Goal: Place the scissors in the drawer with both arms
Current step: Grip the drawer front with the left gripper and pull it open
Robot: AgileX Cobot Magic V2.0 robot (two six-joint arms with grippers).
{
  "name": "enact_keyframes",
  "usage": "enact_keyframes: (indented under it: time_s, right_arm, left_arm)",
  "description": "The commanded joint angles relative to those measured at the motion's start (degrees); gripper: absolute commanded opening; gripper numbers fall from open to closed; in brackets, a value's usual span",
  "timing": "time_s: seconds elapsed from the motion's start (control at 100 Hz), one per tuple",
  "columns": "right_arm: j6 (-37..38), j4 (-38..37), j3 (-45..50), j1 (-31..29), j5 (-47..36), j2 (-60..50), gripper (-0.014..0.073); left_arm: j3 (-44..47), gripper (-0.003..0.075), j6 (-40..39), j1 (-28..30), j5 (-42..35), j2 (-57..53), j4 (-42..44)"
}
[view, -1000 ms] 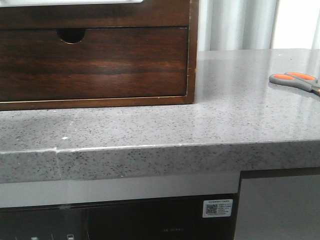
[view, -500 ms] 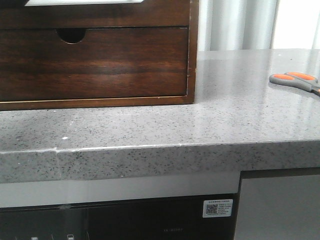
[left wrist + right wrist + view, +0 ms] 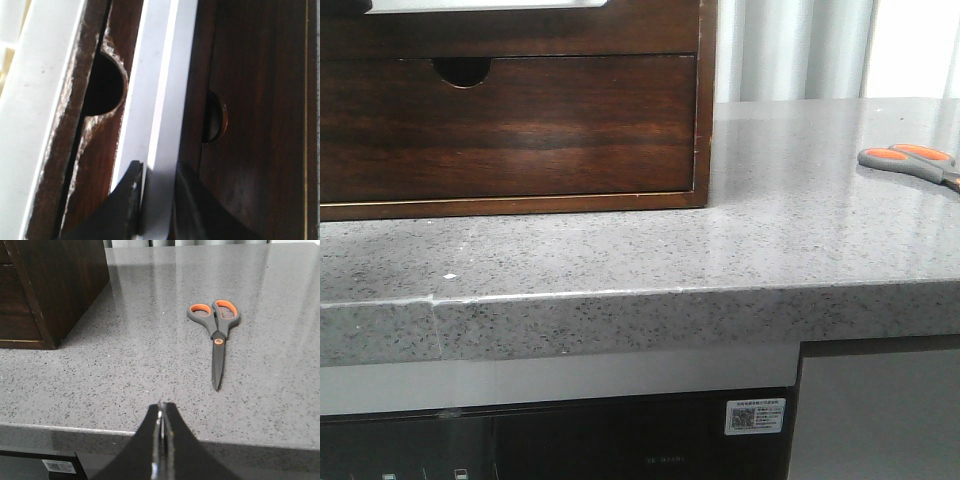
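1. One wooden cabinet [image 3: 510, 100] sits at the left of the grey counter [image 3: 650, 250] in the front view, with a notched drawer front [image 3: 510, 125] below a plain dark front bearing a white strip along its top, the drawer [image 3: 510, 25]. The scissors [image 3: 912, 163] lie flat at the counter's far right, well apart from the cabinet. Only a dark gripper tip shows here, at the top left corner.
2. Left wrist view: the left gripper [image 3: 157, 185] has its fingers clamped on the drawer's white strip [image 3: 160, 100], one finger on each face. A half-round notch [image 3: 102, 82] lies just beside the strip.
3. Right wrist view: the right gripper [image 3: 161, 412] has its fingertips pressed together, grasping nothing. The scissors [image 3: 216, 330] lie closed on the counter beyond the tips and off to one side, blades pointing back toward the counter's near edge.
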Motion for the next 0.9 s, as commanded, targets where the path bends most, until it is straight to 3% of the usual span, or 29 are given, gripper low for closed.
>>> enact_keyframes:
  time_s: [0.0, 0.31, 0.89]
  right_arm:
    - [-0.05, -0.09, -2.06, 0.14, -4.05, 1.18, -0.0066]
    - [-0.05, -0.09, -2.06, 0.14, -4.05, 1.18, -0.0066]
    - [-0.05, -0.09, -2.06, 0.14, -4.05, 1.18, -0.0066]
  left_arm:
    - [-1.36, -0.0018, -1.62, -0.48, 0.02, -0.61, -2.17]
    - [0.81, -0.0019, -1.83, -0.48, -2.33, -1.76, -2.17]
    - [7.96, -0.0019, -1.83, -0.48, -7.13, -14.04, -1.94]
